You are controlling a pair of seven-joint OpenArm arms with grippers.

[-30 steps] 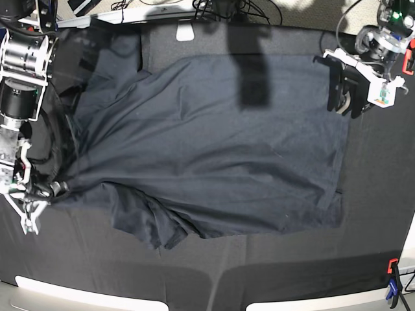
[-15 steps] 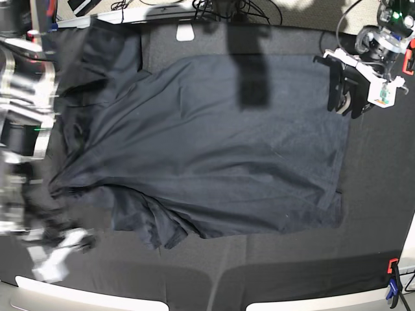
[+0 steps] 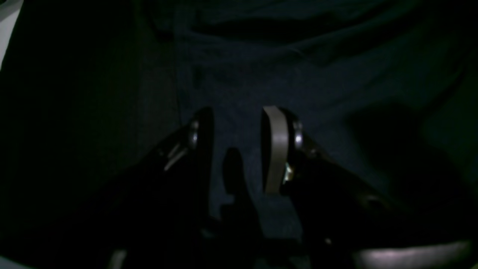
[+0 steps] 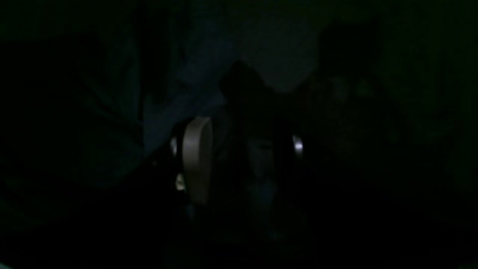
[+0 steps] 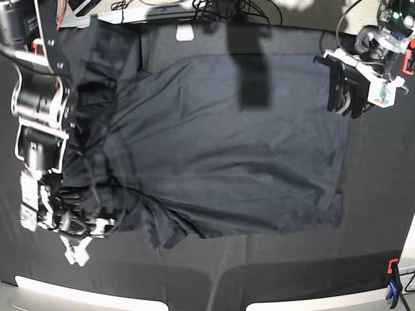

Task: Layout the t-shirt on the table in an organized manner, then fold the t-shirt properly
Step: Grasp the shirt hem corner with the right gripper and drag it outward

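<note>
Two grippers work opposite ends: the right gripper (image 5: 76, 241) sits low at the bunched collar end of the t-shirt (image 5: 220, 142), its spread jaws apparently gripping no cloth, while the left gripper (image 3: 237, 149) hovers open over the hem edge. Most of the body lies flat on the table (image 5: 376, 194); one sleeve and the neck remain crumpled, so layout looks unfinished and folding not yet begun
</note>
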